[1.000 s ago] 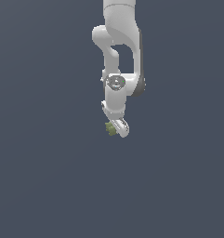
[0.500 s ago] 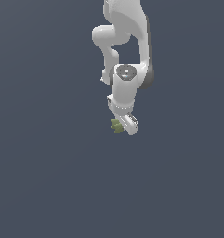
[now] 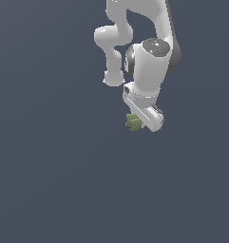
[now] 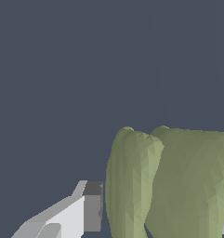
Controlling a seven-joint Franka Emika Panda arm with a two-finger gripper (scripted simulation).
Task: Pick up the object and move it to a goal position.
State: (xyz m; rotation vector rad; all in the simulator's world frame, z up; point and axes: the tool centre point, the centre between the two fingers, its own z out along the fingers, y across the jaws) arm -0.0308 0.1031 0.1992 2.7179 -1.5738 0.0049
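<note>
Nearest, in the wrist view: olive-green lobes of the object filling the space right beside one grey-tipped finger, pad face turned toward the lobes, a thin gap or bare contact there, hard to say which. Opposite finger nearly out of frame, only a pale sliver at the picture's edge beyond the object. Lobes pointing away from the wrist, long axis roughly along the fingers. Judged pinched between the fingers, though only one side of the clamp shows.

Farther out, in the exterior view: gripper hanging under the white arm, tilted, with the object peeking out on the exterior view's left of the finger block, touching it, carried with the hand. Object directly at the fingertips, so the coming move probably a matter of carrying, not reaching.

Hidden or unclear: no goal marker in either view. Background a flat dark grey everywhere, no table edge, no shadow, so height above any surface impossible to tell. Part of the object masked by the gripper in the exterior view, cropped in the wrist view.
</note>
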